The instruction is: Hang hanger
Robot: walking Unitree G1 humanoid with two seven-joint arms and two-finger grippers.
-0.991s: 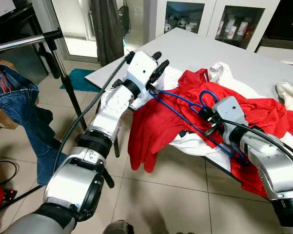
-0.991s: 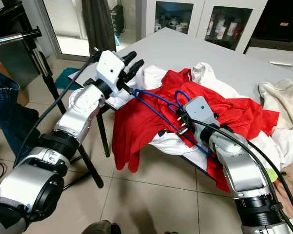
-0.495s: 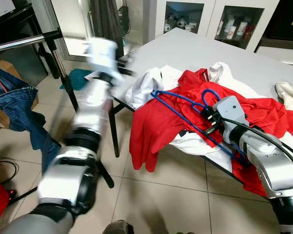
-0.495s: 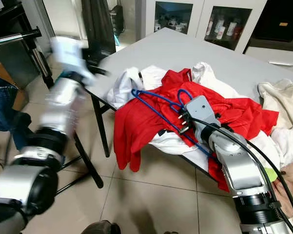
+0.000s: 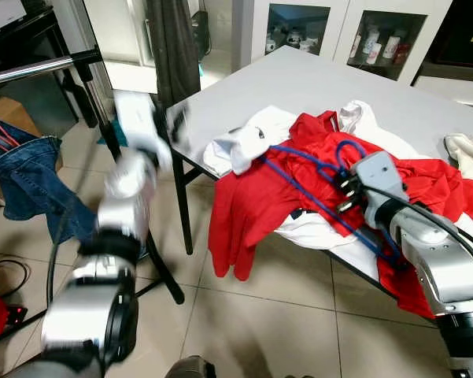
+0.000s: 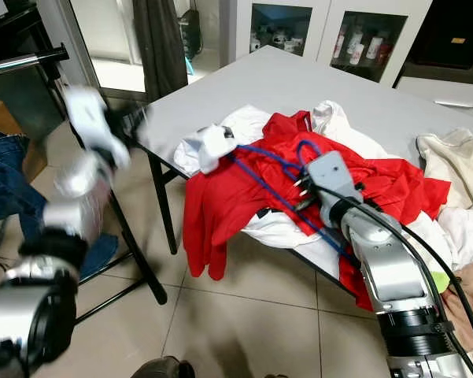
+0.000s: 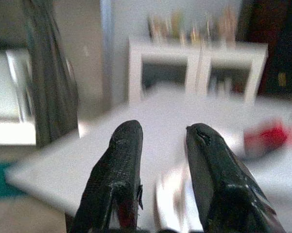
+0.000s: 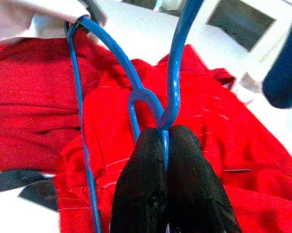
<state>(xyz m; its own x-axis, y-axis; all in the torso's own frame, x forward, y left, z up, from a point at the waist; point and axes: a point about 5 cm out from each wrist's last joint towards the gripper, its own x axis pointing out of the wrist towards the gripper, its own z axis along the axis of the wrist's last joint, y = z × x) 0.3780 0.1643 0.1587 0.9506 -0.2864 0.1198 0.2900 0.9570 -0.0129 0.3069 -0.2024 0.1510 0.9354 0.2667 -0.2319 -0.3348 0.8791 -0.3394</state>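
Observation:
A blue wire hanger [image 5: 303, 187] lies on top of a red shirt [image 5: 248, 206] on the grey table [image 5: 299, 79]. My right gripper [image 5: 348, 189] is shut on the hanger's neck just below the hook, and the right wrist view shows its fingers [image 8: 141, 160] pinching the blue wire [image 8: 107, 48]. A white garment [image 5: 248, 138] covers the hanger's far end. My left gripper [image 5: 175, 122], blurred by motion, is off the table's left corner, clear of the clothes. In the left wrist view this gripper [image 7: 164, 133] is open, with nothing between its fingers.
A metal clothes rail [image 5: 31, 69] on a black stand crosses the upper left, with blue jeans [image 5: 24, 173] hanging below it. A dark curtain [image 5: 173, 47] hangs behind the table corner. White clothes [image 5: 468, 153] lie at the table's right, and glass cabinets [image 5: 299, 24] stand behind.
My left gripper let go of the hanger's end and swung left, off the table. The white garment now lies over that end. My right gripper nudged the hanger slightly right.

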